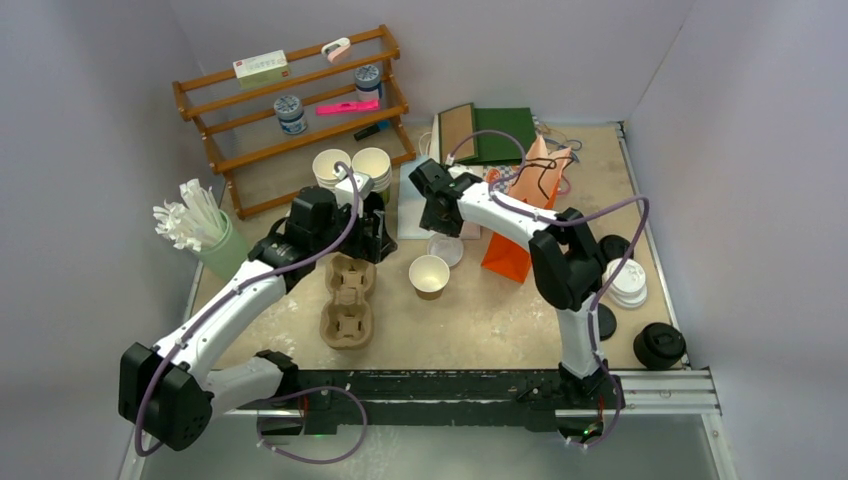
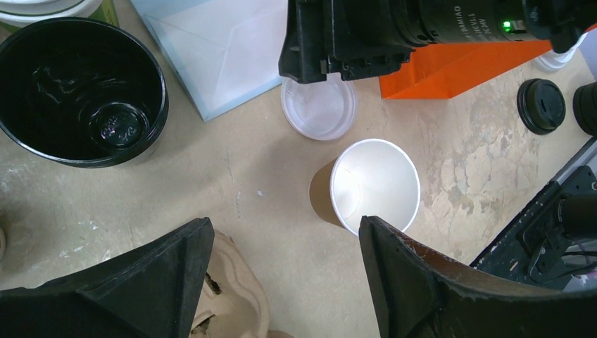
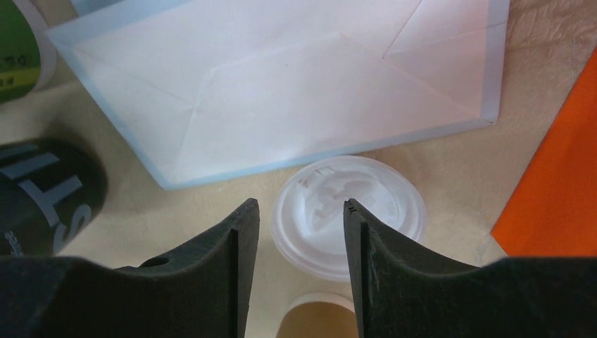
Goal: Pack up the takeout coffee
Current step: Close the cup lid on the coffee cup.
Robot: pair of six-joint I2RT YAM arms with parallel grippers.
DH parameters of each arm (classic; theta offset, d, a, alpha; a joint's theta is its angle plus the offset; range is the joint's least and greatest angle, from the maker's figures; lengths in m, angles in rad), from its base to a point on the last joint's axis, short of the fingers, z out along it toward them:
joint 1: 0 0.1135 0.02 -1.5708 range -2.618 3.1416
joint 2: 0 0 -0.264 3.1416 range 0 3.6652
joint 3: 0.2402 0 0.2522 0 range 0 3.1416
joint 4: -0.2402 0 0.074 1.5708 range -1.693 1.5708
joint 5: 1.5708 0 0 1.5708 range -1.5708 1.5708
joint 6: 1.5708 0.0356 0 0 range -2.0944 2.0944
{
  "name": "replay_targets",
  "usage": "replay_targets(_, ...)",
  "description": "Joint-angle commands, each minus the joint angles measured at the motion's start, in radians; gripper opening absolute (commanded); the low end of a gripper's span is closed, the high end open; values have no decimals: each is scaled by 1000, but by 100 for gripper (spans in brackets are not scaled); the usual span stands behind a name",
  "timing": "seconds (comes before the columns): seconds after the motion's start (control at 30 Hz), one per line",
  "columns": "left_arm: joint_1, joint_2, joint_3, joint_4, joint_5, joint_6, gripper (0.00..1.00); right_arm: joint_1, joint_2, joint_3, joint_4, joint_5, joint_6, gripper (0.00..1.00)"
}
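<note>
One takeout coffee cup, brown kraft with a pale inside, stands upright and uncovered on the table. It also shows in the left wrist view as the kraft cup. Its white lid lies flat on the table just behind it. My right gripper hovers open over the lid's left edge, with nothing clamped. My left gripper is open and empty, just left of the cup and above the end of the pulp cup carrier.
A black cup stands left of the lid. A flat white paper bag and an orange bag lie behind it. Stacked white cups, a shelf, a green cup of white sticks, white lids and black lids ring the area.
</note>
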Motion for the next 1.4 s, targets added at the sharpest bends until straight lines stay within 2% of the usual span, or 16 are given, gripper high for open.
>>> replay_targets(0.0,-2,-38,34,-5,-11,-7,79,7,12,37,13,56,77,50)
replay_targets(0.2,-3,-45,31,-14,-17,-7,79,7,67,54,4,31,97,48)
replay_targets(0.43,-3,-62,28,-22,-31,-4,80,7,92,66,-22,-6,101,41)
replay_targets(0.53,-3,-64,28,-21,-34,-2,80,7,86,77,-27,-8,93,35)
replay_targets(0.63,-2,-65,26,-21,-34,-4,80,7,70,79,-26,-9,83,23)
replay_targets(0.77,-3,-67,15,-12,-30,-8,80,7,53,102,-43,-5,66,12)
replay_targets(1.0,-3,-73,10,2,-25,-7,80,5,-28,155,-52,-4,0,0)
replay_targets(1.23,-3,-86,5,30,-15,25,80,-20,-136,166,-12,-132,-136,0)
replay_targets(1.37,-3,-112,-2,87,-8,84,82,-73,-226,132,41,-371,-228,0)
